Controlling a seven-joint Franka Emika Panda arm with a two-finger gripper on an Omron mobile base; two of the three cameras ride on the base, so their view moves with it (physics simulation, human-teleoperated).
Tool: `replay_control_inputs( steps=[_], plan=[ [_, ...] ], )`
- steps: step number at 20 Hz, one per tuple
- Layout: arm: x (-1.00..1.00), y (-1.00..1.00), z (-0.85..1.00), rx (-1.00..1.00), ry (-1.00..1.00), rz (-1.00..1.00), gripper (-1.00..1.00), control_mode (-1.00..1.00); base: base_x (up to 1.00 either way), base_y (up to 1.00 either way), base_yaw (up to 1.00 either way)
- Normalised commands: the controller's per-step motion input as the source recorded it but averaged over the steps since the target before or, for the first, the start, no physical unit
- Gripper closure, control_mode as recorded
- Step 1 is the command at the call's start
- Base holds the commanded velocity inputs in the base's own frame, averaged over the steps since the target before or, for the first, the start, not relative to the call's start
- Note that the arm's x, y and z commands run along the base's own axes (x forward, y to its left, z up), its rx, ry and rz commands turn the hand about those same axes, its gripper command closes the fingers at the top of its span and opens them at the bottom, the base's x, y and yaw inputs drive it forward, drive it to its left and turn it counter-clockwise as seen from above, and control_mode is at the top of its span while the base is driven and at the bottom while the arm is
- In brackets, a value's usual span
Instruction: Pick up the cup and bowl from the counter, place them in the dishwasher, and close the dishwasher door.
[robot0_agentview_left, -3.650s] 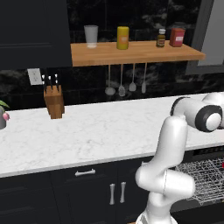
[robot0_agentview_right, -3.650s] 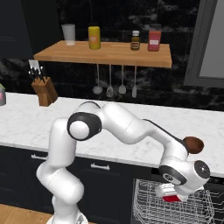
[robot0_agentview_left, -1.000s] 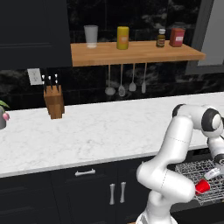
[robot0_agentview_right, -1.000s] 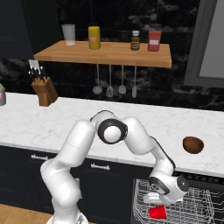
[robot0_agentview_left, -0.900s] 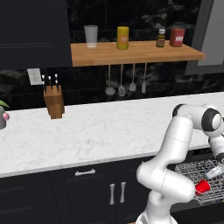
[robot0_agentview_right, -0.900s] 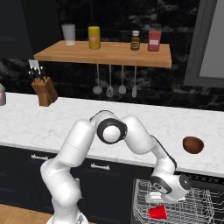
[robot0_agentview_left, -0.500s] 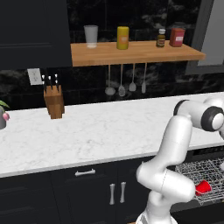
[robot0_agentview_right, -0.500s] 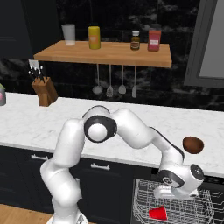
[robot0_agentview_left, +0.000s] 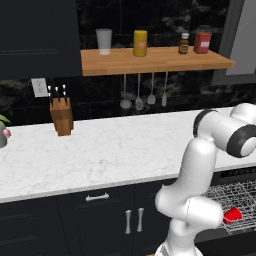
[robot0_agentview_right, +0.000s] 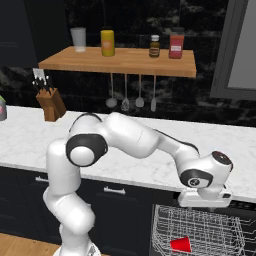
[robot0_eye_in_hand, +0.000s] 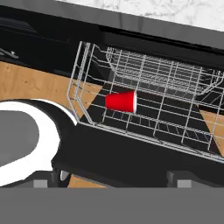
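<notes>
The red cup (robot0_eye_in_hand: 121, 101) lies on its side in the dishwasher's wire rack (robot0_eye_in_hand: 175, 83), also seen as the cup (robot0_agentview_right: 181, 244) and the cup (robot0_agentview_left: 232, 215). My gripper (robot0_eye_in_hand: 114, 179) hangs above the rack, open, with nothing between its fingers. Its hand (robot0_agentview_right: 205, 192) sits at the height of the counter (robot0_agentview_right: 30, 135) edge, over the pulled-out rack (robot0_agentview_right: 210, 225). The dishwasher door (robot0_eye_in_hand: 131, 155) is lowered flat, a dark panel below the rack. The bowl is hidden behind my wrist in the right base view.
A knife block (robot0_agentview_left: 61, 116) stands at the back left of the counter (robot0_agentview_left: 100, 155). The wooden shelf (robot0_agentview_left: 150, 60) above carries a tumbler, jars and a red canister, with utensils (robot0_agentview_left: 142, 95) hanging below. Dark cabinets with silver handles (robot0_agentview_left: 132, 220) flank the dishwasher.
The hand has risen out of the rack to counter-edge height and now covers the bowl. The cup stays lying in the rack, apart from the fingers.
</notes>
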Motion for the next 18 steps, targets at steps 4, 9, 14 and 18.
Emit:
replay_control_inputs(
  steps=[4, 9, 14, 18],
  plan=[
    [0.00, 0.06, 1.00, -0.28, 0.05, 0.05, -1.00, -1.00, 0.00, 0.00, 0.00],
    [0.22, 0.38, 1.00, -0.28, -0.06, 0.00, -1.00, -1.00, 0.00, 0.00, 0.00],
    [0.50, 0.57, 1.00, -0.27, -0.16, -0.04, -1.00, -1.00, 0.00, 0.00, 0.00],
    [0.60, 0.31, 0.75, -0.35, -0.16, 0.00, -1.00, -1.00, 0.00, 0.00, 0.00]
  ],
)
